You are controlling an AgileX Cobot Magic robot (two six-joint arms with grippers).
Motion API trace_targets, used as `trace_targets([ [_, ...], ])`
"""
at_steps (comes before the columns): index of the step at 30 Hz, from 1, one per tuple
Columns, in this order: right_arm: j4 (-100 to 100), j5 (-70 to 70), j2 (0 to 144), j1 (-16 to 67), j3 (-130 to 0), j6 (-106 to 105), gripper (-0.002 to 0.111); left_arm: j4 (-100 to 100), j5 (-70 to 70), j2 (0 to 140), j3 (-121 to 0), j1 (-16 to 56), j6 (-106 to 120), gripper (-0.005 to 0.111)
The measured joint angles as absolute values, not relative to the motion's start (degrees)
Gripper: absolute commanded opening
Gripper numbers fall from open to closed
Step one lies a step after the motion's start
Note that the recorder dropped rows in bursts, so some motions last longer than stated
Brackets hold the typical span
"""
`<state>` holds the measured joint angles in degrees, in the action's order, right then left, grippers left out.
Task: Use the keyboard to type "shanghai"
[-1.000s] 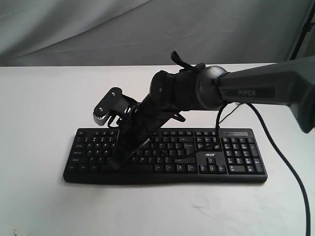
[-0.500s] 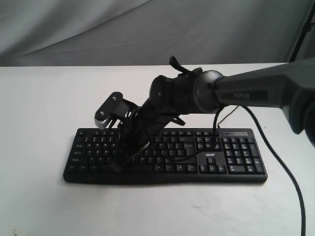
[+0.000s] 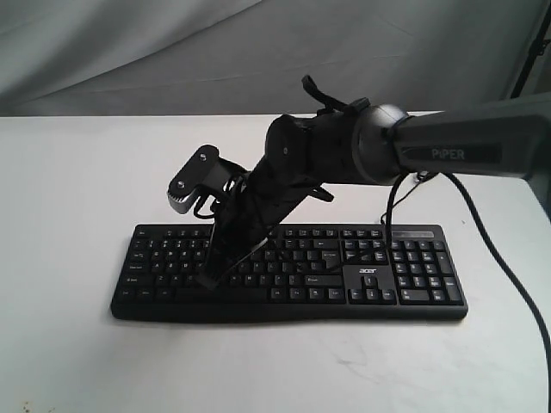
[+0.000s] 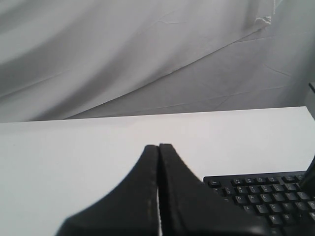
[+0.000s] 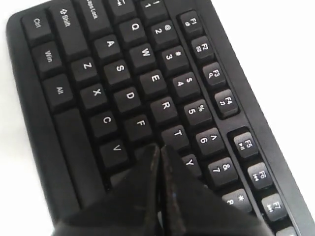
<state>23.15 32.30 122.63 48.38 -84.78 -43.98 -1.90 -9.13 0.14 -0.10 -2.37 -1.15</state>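
Observation:
The black keyboard [image 3: 405,275] lies across the white table, with its acer logo [image 3: 368,270] above the arrow keys. My right gripper [image 3: 207,281] reaches across to the keyboard's left half. It is shut, and its tip points down at the letter keys. In the right wrist view the keyboard [image 5: 128,93] fills the frame. There the shut right gripper [image 5: 160,147] covers the G key, between F, V, T and Y; whether it touches is unclear. My left gripper [image 4: 158,146] is shut and empty above bare table, with the keyboard's corner [image 4: 261,191] beside it.
A black cable [image 3: 499,275] hangs from the right arm and trails over the table to the right of the keyboard. Grey cloth [image 3: 172,52] closes off the back. A dark pole [image 3: 527,52] stands at the far right. The white table [image 3: 69,189] surrounds the keyboard.
The right arm dipped toward the keys half a second ago. It has now risen slightly and shifted right, with its tip still over the left letter keys.

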Motion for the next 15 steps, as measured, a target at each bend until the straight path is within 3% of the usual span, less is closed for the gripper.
trace_targets([
  [15,21.97,32.30,122.63,48.16,-84.12,-42.88,0.000,-1.90,-9.13,0.14,-0.10,-2.37,-1.15,0.000],
])
